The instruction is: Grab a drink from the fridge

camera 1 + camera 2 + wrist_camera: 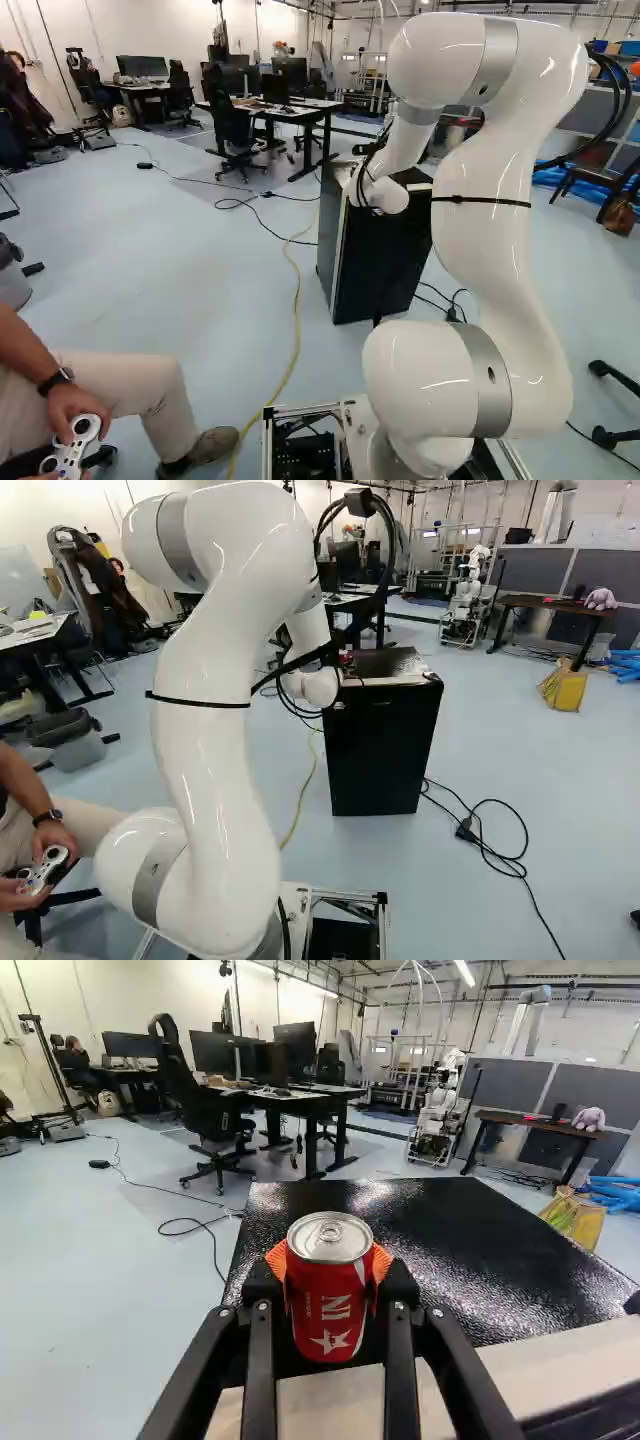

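The white arm bulked largest, rising from the joint at the foot of both base views and bending over toward the black fridge. That fridge stood on the pale floor ahead of the base, its glossy dark top edged on the near side by a light strip. Beyond it, the wrist view showed a desk with monitors, and a wooden table stood at the far right of the right base view, a purple plush toy on it. Another robot, white as well, stood beside that table, and an office chair was drawn up near the desk. A yellow crate sat on the floor near the table, beside some blue tubes. Smaller still was the gripper, mostly lost behind the wrist in the base views; in the wrist view its black fingers stood apart by just the can's width, with the orange pads pressing in from both sides. Smallest of all was the red drink can, upright and gripped between them, its silver lid and ring tab uppermost. It was by the fridge top's near edge, just beyond the light strip as the wrist camera saw it, though whether its base touched anything was hard to tell from that angle.
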Tool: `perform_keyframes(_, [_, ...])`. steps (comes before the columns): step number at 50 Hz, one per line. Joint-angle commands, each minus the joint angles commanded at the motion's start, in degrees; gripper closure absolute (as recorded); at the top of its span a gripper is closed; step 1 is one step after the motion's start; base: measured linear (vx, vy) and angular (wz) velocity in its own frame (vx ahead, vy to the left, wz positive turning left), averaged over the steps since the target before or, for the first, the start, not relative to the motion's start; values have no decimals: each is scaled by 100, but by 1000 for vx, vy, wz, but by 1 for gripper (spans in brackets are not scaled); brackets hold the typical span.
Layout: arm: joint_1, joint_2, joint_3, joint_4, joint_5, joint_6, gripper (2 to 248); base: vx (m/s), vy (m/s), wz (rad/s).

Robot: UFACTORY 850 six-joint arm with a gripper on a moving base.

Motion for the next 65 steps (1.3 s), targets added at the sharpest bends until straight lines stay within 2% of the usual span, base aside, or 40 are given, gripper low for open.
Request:
perform_keyframes(25, [0, 271, 12, 0, 0, 0, 152, 0, 0, 0])
perform_keyframes(65, [27, 399, 125, 18, -22, 0, 152, 0, 0, 0])
